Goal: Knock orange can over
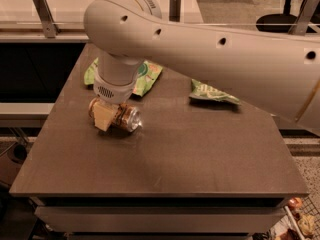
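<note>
The orange can lies on its side on the dark table, left of the middle, with its silver top pointing to the right and front. My gripper hangs from the big white arm and sits right over the can's left end, touching or almost touching it. The wrist hides the rear part of the can.
A green snack bag lies behind the can, partly hidden by the wrist. A second green snack bag lies at the right of the middle. The table's left edge is close to the can. A chair stands far back right.
</note>
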`<state>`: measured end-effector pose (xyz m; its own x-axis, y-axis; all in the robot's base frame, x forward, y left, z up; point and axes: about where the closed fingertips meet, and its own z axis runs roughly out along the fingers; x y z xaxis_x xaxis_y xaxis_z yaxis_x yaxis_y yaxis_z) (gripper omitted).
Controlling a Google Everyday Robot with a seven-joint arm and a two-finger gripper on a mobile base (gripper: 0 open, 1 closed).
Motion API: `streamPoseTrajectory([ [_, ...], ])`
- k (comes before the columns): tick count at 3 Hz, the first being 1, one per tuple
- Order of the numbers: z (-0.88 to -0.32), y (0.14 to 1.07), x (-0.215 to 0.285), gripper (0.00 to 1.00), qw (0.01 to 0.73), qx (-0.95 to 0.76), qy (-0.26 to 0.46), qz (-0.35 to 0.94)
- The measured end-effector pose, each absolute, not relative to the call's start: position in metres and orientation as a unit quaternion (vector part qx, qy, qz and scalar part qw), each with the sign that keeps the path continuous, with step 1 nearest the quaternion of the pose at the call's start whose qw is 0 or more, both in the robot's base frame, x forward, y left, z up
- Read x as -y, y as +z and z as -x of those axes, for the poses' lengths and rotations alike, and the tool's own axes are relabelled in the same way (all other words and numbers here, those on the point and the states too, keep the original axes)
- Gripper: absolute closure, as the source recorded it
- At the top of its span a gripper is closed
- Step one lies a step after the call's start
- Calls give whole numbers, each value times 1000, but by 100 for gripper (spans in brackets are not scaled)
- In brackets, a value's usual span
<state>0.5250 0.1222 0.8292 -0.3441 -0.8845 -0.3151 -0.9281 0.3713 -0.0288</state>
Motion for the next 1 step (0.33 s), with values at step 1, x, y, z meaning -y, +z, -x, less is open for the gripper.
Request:
streamPoseTrajectory([
  [1,-524,829,-122,0,140,-816,77,556],
])
